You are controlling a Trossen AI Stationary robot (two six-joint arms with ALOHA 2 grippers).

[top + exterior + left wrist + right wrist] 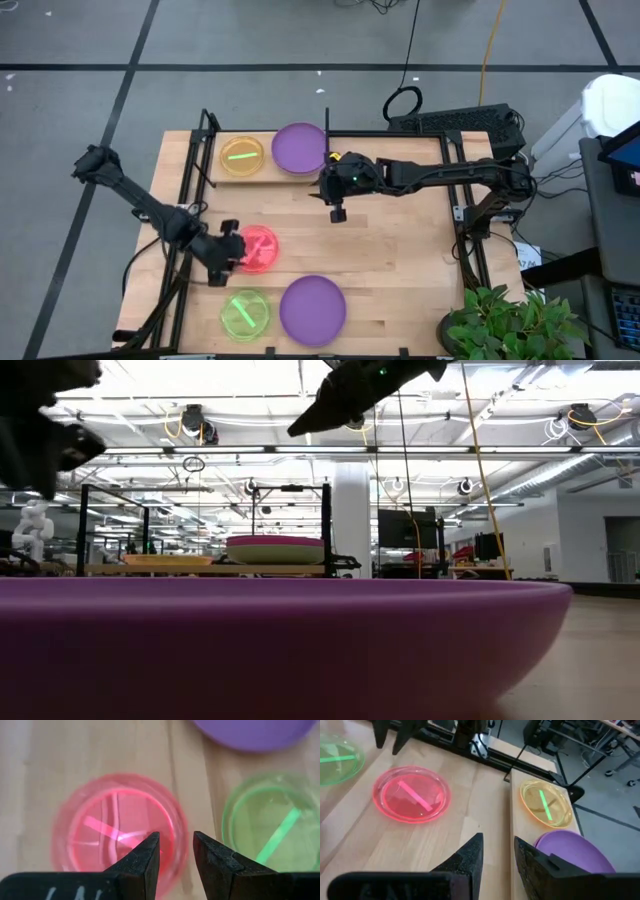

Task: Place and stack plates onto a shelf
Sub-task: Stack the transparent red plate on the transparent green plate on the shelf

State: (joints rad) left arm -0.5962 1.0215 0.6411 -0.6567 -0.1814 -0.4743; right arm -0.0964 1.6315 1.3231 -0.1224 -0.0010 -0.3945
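A translucent red plate (262, 250) (120, 827) lies flat on the table's left half. My left gripper (234, 246) (176, 851) hovers open over its edge, nothing between the fingers. A neon-green plate (245, 312) and a purple plate (312, 310) lie near the front edge. On the shelf (215, 178) at the far left sit an orange plate (241, 155) (546, 804) and a purple plate (300, 148) (575, 852). My right gripper (330, 190) (497, 854) hangs open above the table beside the shelf's right end, empty.
The shelf's black frame and upright post (327, 130) stand close to my right gripper. A potted plant (510, 320) sits at the table's near right corner. Bare wood (400, 260) spreads across the right half. The near purple plate (280, 640) fills the low view's foreground.
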